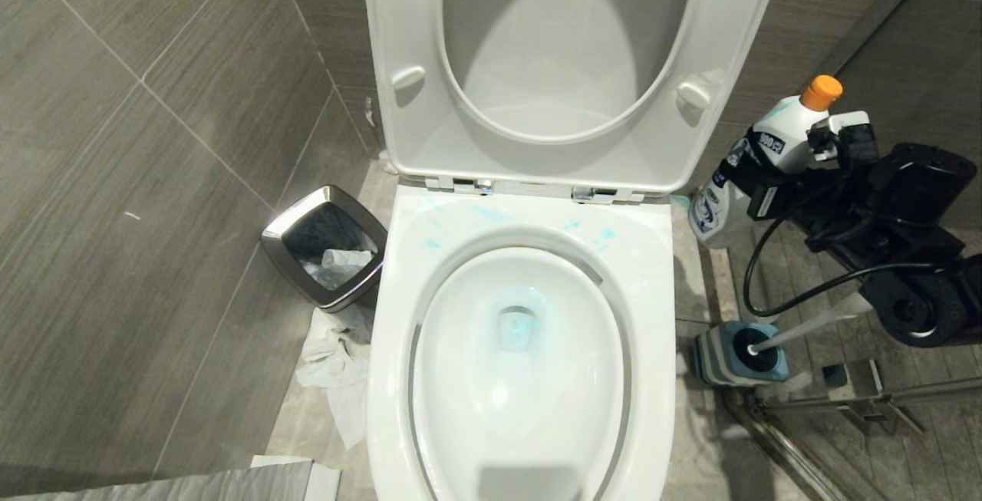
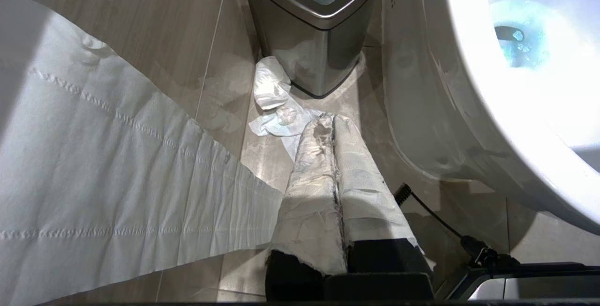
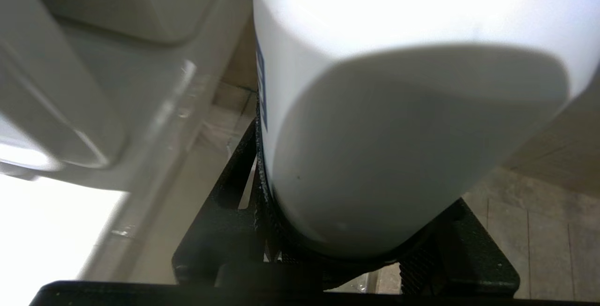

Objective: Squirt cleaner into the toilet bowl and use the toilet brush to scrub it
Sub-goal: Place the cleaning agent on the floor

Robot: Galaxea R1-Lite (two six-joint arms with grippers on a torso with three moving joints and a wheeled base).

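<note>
The toilet bowl [image 1: 661, 347] stands open, seat and lid raised, with turquoise liquid in its water and streaks on the back rim. To its right, off the floor, my right gripper [image 1: 758, 180] is shut on the cleaner [image 1: 784, 136], a pale bottle tilted with its orange cap uppermost. In the right wrist view the cleaner [image 3: 398, 132] fills the space between the black fingers of the right gripper [image 3: 356, 235]. The toilet brush [image 1: 813, 324] leans in its striped holder [image 1: 725, 359] on the floor below. My left gripper [image 2: 332, 121], fingers wrapped in white, hangs shut and empty low beside the toilet bowl [image 2: 468, 90].
A chrome-rimmed bin [image 1: 326, 244] stands left of the toilet, with crumpled tissue [image 1: 334, 367] on the floor before it. A strip of toilet paper [image 2: 93, 179] hangs near my left gripper. Tiled walls close in on both sides, and a metal rail [image 1: 844, 401] lies at the right.
</note>
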